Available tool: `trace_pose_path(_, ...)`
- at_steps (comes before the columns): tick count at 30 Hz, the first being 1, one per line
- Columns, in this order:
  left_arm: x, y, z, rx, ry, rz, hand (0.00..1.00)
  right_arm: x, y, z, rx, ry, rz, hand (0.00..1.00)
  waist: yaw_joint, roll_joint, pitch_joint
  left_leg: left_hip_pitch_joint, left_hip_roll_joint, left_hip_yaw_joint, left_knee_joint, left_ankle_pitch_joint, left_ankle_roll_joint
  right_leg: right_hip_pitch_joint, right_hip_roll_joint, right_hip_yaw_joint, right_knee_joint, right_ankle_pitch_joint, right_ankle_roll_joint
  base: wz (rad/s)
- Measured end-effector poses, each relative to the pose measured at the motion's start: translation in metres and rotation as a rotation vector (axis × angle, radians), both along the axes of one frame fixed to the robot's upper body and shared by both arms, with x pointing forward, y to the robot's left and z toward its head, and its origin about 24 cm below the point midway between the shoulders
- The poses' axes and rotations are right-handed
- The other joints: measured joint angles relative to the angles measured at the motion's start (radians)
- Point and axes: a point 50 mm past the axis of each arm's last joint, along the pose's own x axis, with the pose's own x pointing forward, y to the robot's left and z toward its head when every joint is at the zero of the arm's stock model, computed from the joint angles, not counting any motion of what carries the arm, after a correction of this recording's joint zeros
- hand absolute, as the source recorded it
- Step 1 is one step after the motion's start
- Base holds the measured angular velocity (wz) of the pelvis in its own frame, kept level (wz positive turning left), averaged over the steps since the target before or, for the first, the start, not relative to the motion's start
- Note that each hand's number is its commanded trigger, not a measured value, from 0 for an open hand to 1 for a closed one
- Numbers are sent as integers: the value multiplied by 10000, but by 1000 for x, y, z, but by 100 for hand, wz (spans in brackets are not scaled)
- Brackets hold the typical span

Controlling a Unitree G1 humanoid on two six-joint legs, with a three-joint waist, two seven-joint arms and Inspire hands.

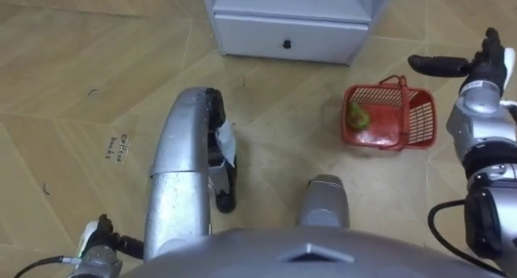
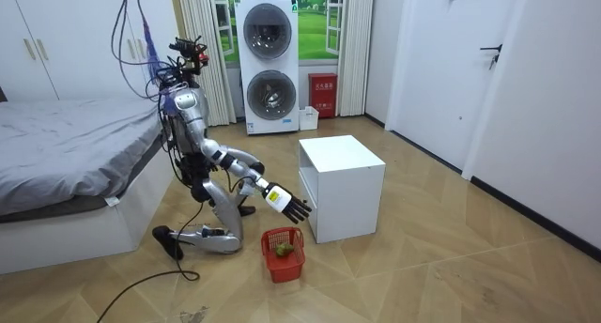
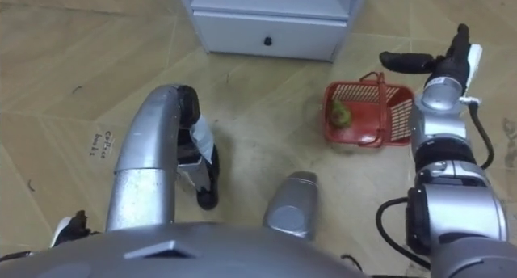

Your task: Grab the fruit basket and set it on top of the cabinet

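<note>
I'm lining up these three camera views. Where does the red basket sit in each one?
Left eye view: basket right of centre, on the floor below the white cabinet.
Right eye view: basket right of centre, below the white cabinet.
Room view: basket bottom centre, on the floor.
Shared landmark: the white cabinet beside it.

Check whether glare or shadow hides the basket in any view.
Left eye view: the basket is evenly lit, no glare, the green fruit inside visible. Room view: no glare or heavy shadow on it, near the open right hand.
</note>
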Motion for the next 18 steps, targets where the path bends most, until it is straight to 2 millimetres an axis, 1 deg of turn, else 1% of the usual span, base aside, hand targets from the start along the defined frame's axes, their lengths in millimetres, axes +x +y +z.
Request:
trace_pose_path(1,1,-1,0,-107,-12,-108,0,-2,1,-2,-31,118,59,0,-12,-5,-2,-13,-96,-38,-38,56,-98,-17,-21,50,-2,-8,9,-16)
trace_pose_path(2,6,-3,0,-279,-133,-301,0,-5,1,-6,-43,278,73,0,-51,-4,-2,-30,-240,-115,-94,60,-154,-37,-28,80,-4,-13,21,3)
trace_pose_path(3,13,-4,0,-397,-289,-431,0,-7,-1,-8,-37,396,9,0,-95,-15,-5,-44,-372,-149,-199,1,-263,-95,-48,104,-3,-25,48,6)
trace_pose_path(4,16,-4,0,-469,-361,-503,0,-8,-1,-7,-49,404,-2,0,-117,-3,-12,-42,-365,-158,-218,-29,-315,-154,-43,120,1,-44,89,4)
trace_pose_path(5,20,-4,1,-515,-459,-580,0,-7,-1,-7,-64,423,24,0,-135,56,-48,-72,-355,-179,-218,-43,-339,-268,-53,177,29,-45,93,-5)
trace_pose_path(6,21,-4,1,-503,-459,-676,0,-7,0,-9,-67,509,128,0,-132,18,-33,-83,-356,-204,-191,-42,-340,-297,-80,217,35,-48,98,-9)
trace_pose_path(8,20,-5,1,-548,-348,-840,0,-7,0,-9,-55,591,271,0,-135,13,-39,-76,-354,-229,-168,-42,-340,-358,-76,239,39,-48,98,-6)
trace_pose_path(10,20,-6,0,-643,-303,-896,0,-7,-2,-8,-40,635,370,0,-124,58,-38,-83,-354,-234,-177,-44,-341,-407,-63,272,89,-48,98,-2)
trace_pose_path(11,20,-6,0,-690,-276,-961,0,-7,-3,-7,-27,644,396,0,-120,141,-36,-88,-349,-235,-196,-64,-367,-438,-53,285,130,-48,98,0)
trace_pose_path(12,20,-7,0,-729,-228,-1086,0,-7,-5,-7,-48,658,371,0,-110,264,-69,-98,-336,-236,-238,-167,-436,-524,-40,322,187,-48,99,0)
trace_pose_path(13,21,-8,0,-744,-217,-1138,0,-7,-5,-7,-61,674,360,0,-103,321,-85,-95,-336,-236,-279,-248,-514,-576,-41,352,218,-53,109,0)
trace_pose_path(14,21,-8,0,-777,-223,-1156,0,-9,-7,-8,-87,755,347,0,-101,451,-84,-94,-334,-231,-340,-342,-578,-635,-41,380,261,-69,142,0)
trace_pose_path(15,22,-7,0,-780,-222,-1160,0,-10,-7,-10,-55,933,376,0,-88,503,-81,-99,-332,-199,-396,-392,-666,-741,-44,469,328,-69,144,0)
trace_pose_path(18,21,-7,0,-925,-216,-1020,0,-14,-8,-15,109,1330,316,0,-60,669,-58,-100,-316,-200,-418,-391,-668,-774,-56,480,343,-70,145,0)
